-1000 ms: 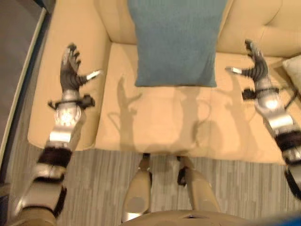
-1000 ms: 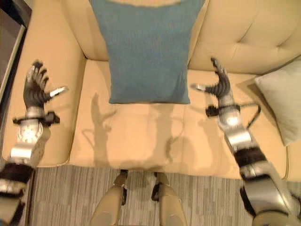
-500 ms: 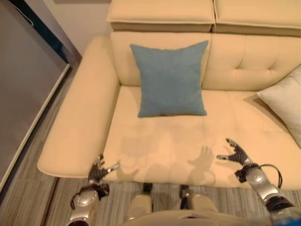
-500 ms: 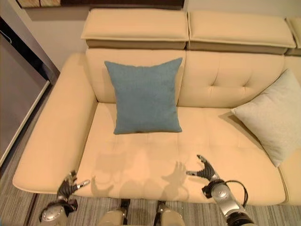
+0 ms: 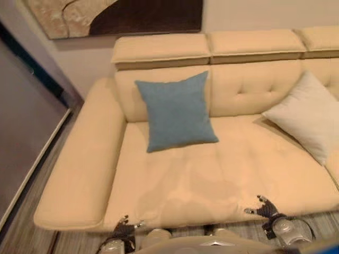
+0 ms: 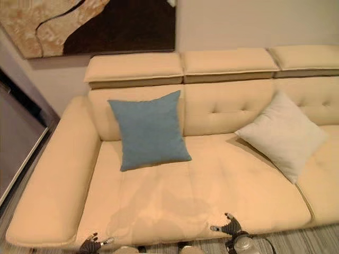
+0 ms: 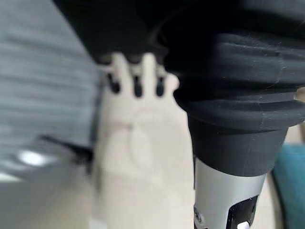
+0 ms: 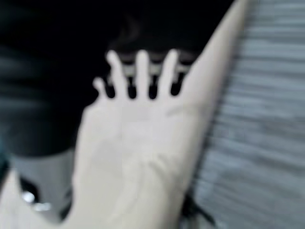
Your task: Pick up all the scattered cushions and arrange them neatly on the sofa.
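Note:
A blue cushion (image 5: 177, 111) stands upright against the backrest of the cream sofa (image 5: 175, 180), over its left seat. A white cushion (image 5: 307, 114) leans on the backrest further right, tilted on one corner. My left hand (image 5: 124, 227) is low, by the front edge of the left seat. It is open, with nothing in it. My right hand (image 5: 265, 207) hangs at the front edge of the seat on the right, fingers spread and holding nothing. Both hands are far from the cushions.
The sofa's wide left armrest (image 5: 85, 159) runs toward me. A brown and beige picture (image 6: 90, 24) hangs on the wall above the headrests. Grey striped floor (image 5: 26, 233) lies to the left, beside a dark panel (image 5: 24, 121).
The whole picture has shifted as the camera pulled back and up, bringing more of the sofa, the white cushion and the wall into view. Both hands have dropped from beside the blue cushion to the seat's front edge.

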Robot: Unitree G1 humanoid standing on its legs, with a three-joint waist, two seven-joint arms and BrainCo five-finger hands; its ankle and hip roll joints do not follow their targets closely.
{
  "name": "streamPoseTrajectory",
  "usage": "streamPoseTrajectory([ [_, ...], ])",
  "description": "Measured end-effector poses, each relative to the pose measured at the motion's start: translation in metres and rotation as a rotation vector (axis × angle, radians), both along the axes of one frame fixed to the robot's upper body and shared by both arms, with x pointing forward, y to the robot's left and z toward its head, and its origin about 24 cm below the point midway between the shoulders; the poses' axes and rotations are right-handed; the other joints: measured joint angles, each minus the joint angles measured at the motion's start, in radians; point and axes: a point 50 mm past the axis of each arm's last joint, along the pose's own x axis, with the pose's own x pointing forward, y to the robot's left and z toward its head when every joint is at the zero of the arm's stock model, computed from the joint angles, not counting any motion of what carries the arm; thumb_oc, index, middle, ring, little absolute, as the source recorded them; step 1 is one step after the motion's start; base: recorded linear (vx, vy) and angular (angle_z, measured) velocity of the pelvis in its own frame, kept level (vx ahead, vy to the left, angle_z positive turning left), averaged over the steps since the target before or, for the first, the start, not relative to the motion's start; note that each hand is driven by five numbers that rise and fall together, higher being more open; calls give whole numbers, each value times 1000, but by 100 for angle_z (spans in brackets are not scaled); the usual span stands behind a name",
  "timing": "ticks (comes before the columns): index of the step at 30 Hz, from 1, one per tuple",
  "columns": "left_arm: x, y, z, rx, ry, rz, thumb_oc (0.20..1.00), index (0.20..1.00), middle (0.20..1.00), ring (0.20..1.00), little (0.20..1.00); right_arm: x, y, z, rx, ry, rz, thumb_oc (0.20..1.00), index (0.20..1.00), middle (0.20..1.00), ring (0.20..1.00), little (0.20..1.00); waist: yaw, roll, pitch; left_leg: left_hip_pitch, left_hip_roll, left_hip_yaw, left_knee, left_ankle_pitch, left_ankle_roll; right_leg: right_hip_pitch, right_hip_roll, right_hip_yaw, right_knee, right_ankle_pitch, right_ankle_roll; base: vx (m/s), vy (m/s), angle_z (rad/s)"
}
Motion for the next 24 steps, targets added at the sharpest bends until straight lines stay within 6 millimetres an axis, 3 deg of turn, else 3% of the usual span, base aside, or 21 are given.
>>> streamPoseTrajectory([
  [3,20,-2,4,1,-41,-31,1000,1000,1000,1000,1000,-11,8,-8,22,54,-44,1000,1000,1000,1000,1000,-5,-48,16,18,-72,45,-69,66,50,-52,-68,53,14,26,39,-239,181,-35],
  [4,17,-3,3,-2,-32,-43,1000,1000,1000,1000,1000,-12,9,-9,28,56,-56,1000,1000,1000,1000,1000,-5,-55,21,17,-79,64,-72,74,61,-61,-82,66,15,26,47,-281,115,-75],
  [5,19,-6,3,-10,-36,-59,1000,1000,1000,1000,1000,-11,11,-9,34,55,-54,1000,1000,1000,1000,1000,2,-52,26,12,-84,99,-82,68,82,-71,-93,71,20,2,90,-153,40,-68],
  [6,17,-5,3,-9,-31,-57,1000,1000,1000,1000,1000,-11,14,-10,40,56,-55,1000,1000,1000,1000,1000,1,-51,27,9,-85,114,-85,72,91,-84,-97,62,24,-10,110,-309,85,-80],
  [8,8,2,2,9,-11,-51,1000,1000,1000,1000,1000,-12,24,-14,66,69,-56,1000,1000,1000,1000,1000,10,-43,27,1,-64,175,-95,105,122,-117,-98,-44,114,-33,126,-186,57,-66],
  [9,6,5,2,16,-6,-51,1000,1000,1000,1000,1000,-10,27,-14,72,68,-54,1000,1000,1000,1000,1000,32,-35,34,2,-47,210,-98,113,118,-132,-100,-140,194,-69,120,-133,35,-95],
  [10,6,6,3,20,-4,-51,1000,1000,1000,1000,1000,-6,27,-13,71,56,-50,1000,1000,1000,1000,1000,51,-20,41,7,-27,238,-105,107,123,-128,-96,-190,261,-92,120,-132,35,-86],
  [15,-2,9,1,33,25,-68,1000,1000,1000,1000,1000,1,25,-10,67,35,-47,1000,1000,1000,1000,1000,77,0,52,25,9,303,-133,120,113,-47,-101,-192,390,-233,128,-108,-14,-56],
  [16,-2,11,1,38,28,-75,1000,1000,1000,1000,1000,2,26,-10,67,32,-45,1000,1000,1000,1000,1000,87,-10,48,24,27,357,-141,137,99,-24,-112,-246,393,-288,96,-108,-72,-77],
  [17,-3,11,1,39,31,-76,1000,1000,1000,1000,1000,3,27,-10,69,30,-44,1000,1000,1000,1000,1000,105,-9,46,27,40,375,-145,135,85,-28,-124,-311,421,-311,89,-40,-123,-86],
  [18,-6,12,1,42,37,-75,1000,1000,1000,1000,1000,4,28,-10,73,29,-42,1000,1000,1000,1000,1000,116,-17,44,26,46,388,-141,129,75,-26,-126,-328,411,-311,87,-9,-106,-77],
  [19,-4,14,2,47,34,-77,1000,1000,1000,1000,1000,4,30,-11,78,30,-42,1000,1000,1000,1000,1000,111,-30,44,22,52,398,-121,125,61,-18,-102,-328,367,-305,25,-44,-163,-61],
  [20,-9,13,0,43,52,-77,1000,1000,1000,1000,1000,7,30,-10,77,23,-38,1000,1000,1000,1000,1000,110,-29,35,22,67,386,-121,121,46,-2,-66,-309,320,-291,34,-70,-164,-65],
  [22,-9,11,0,36,58,-86,1000,1000,1000,1000,1000,3,28,-10,71,29,-41,1000,1000,1000,1000,1000,108,-26,8,22,101,356,-105,132,17,12,-1,-274,256,-267,13,-39,-206,-70],
  [24,-3,8,0,29,44,-93,1000,1000,1000,1000,1000,2,27,-10,74,27,-50,1000,1000,1000,1000,1000,111,-31,4,21,119,351,-85,128,11,19,26,-245,230,-258,9,0,-197,-53],
])
